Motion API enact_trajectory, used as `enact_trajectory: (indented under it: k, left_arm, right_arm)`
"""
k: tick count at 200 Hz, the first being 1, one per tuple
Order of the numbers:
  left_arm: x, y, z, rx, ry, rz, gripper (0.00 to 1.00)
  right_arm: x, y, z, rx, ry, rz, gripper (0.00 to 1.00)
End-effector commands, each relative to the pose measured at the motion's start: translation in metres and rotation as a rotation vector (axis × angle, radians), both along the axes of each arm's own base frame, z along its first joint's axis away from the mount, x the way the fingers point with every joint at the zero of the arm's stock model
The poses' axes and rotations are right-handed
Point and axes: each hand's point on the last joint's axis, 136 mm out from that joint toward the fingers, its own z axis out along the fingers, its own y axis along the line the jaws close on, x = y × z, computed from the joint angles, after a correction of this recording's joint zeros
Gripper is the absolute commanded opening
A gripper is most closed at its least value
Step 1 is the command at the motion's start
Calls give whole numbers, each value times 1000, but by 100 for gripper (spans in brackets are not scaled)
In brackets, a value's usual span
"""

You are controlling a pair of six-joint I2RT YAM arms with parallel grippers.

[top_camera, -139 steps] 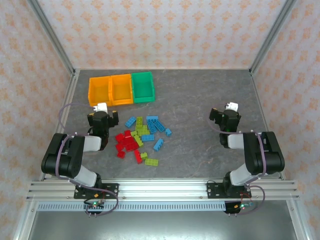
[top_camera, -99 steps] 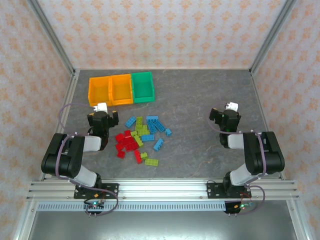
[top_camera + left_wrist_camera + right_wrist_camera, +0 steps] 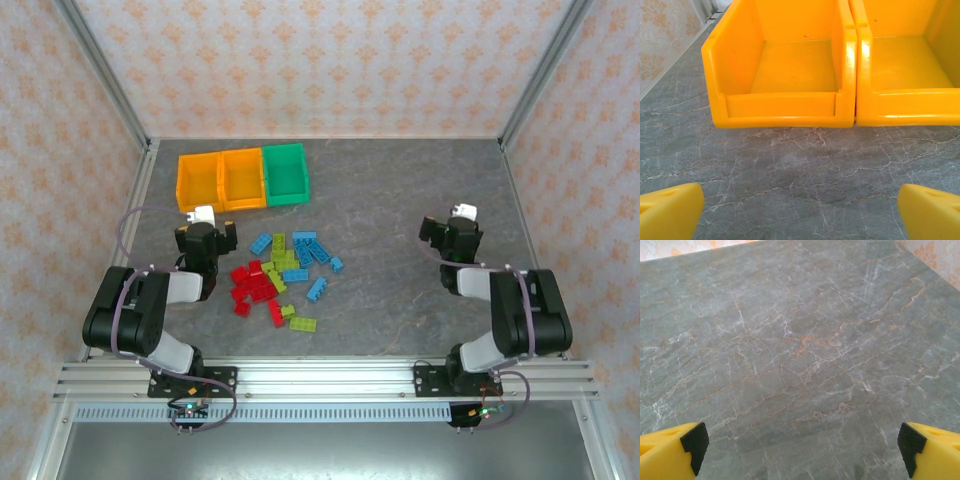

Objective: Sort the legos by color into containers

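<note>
Hardly anything's shifted since a moment ago. The right arm [image 3: 515,310] has nudged its elbow a touch, while the left arm [image 3: 130,310] and the legos [image 3: 283,270] sit exactly where they were. Both tools are spread wide with nothing in them. The left tool [image 3: 800,212] hangs over bare worktop [image 3: 400,190] just in front of the containers [image 3: 222,182], looking straight into the leftmost orange one. The right tool [image 3: 802,445] is off on the right side, well apart from everything.

The legos lie in a loose scatter to the right of the left arm, in front of the bins. The reds [image 3: 255,282] are bunched nearest that arm, the blues [image 3: 303,245] are further out, and the lime ones [image 3: 283,262] are mixed in between. The bins look empty to me.

My guess on handling: tiny, hard, light, slick plastic, so they'll skid or pop out if pinched off-centre. I'd grab one across its narrow width, on the flat side walls. Annoying bit is that the long axes point every which way, so the wrist has to turn for each brick. The bin row runs left to right at the far left, low front lips facing the arms.
</note>
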Motion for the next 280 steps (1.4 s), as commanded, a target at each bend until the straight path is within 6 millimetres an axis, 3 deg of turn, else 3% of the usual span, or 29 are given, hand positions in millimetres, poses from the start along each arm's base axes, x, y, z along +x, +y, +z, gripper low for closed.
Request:
enact_trajectory:
  k: [1, 30, 46, 77, 90, 108, 120, 134, 161, 196, 247, 280]
  left_arm:
    - [9, -1, 19, -5, -63, 0, 100]
    - [12, -8, 24, -6, -55, -40, 100]
    - [13, -16, 39, 3, -19, -75, 100]
    - [-4, -3, 90, -77, 97, 114, 100]
    - [-10, -18, 108, -132, 148, 96, 100]
    - [-14, -58, 123, -263, 167, -7, 100]
    - [-19, -79, 122, -301, 219, -49, 100]
    - [-28, -94, 107, -292, 327, -82, 96]
    - [-47, -104, 69, -191, 566, -170, 85]
    - [-50, -98, 31, -35, 792, -221, 78]
    - [-20, -114, -8, 15, 901, -323, 73]
    - [-13, -130, -25, -5, 970, -415, 72]
  right_arm:
    - [-6, -16, 64, 77, 16, -153, 99]
    - [-28, 3, 101, 296, 149, -190, 100]
    - [-33, 37, 110, 392, 271, -83, 100]
    - [-49, 117, 116, 446, 500, 162, 100]
    - [-55, 146, 118, 430, 561, 245, 99]
    - [-58, 182, 117, 411, 610, 335, 99]
    - [-58, 200, 113, 401, 639, 371, 99]
    - [-57, 213, 106, 386, 678, 391, 100]
    - [-58, 220, 99, 349, 730, 395, 99]
    - [-61, 215, 95, 322, 750, 376, 99]
    - [-73, 200, 94, 308, 755, 314, 99]
    - [-78, 189, 96, 281, 744, 279, 99]
